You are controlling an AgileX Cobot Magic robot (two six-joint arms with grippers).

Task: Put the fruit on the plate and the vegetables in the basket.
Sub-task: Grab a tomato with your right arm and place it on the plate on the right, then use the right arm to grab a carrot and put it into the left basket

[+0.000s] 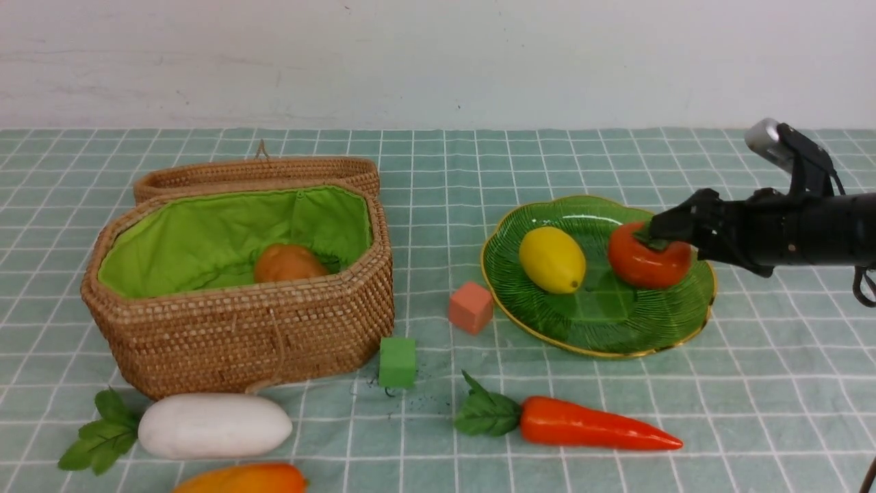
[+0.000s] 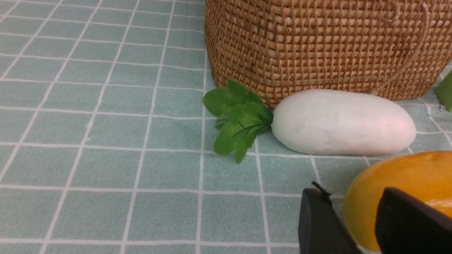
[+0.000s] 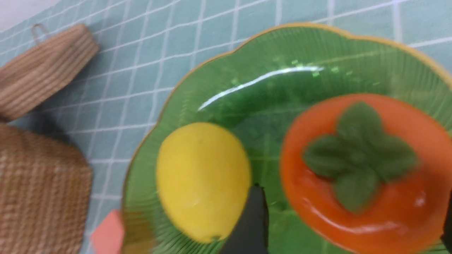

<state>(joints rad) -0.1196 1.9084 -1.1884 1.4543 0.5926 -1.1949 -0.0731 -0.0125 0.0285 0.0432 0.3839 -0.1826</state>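
On the green plate (image 1: 602, 322) lie a yellow lemon (image 1: 551, 259) and an orange-red persimmon (image 1: 647, 263). My right gripper (image 1: 660, 229) hovers at the persimmon's leafy cap. Its fingers (image 3: 252, 218) stand wide on either side of the persimmon (image 3: 356, 211) with gaps, so it is open. The wicker basket (image 1: 239, 342) holds a brown potato (image 1: 287, 263). In front of it lie the white radish (image 1: 215, 424) and the mango (image 1: 239, 479); the carrot lies in front of the plate. My left gripper (image 2: 349, 192) sits low by the mango's end (image 2: 399, 173), jaws apart, one finger clear of it.
The basket's woven lid (image 1: 260, 174) leans behind the basket. A salmon cube (image 1: 471, 307) sits beside the plate's left rim and a green cube (image 1: 397, 361) by the basket's front right corner. The checked green cloth covers the table.
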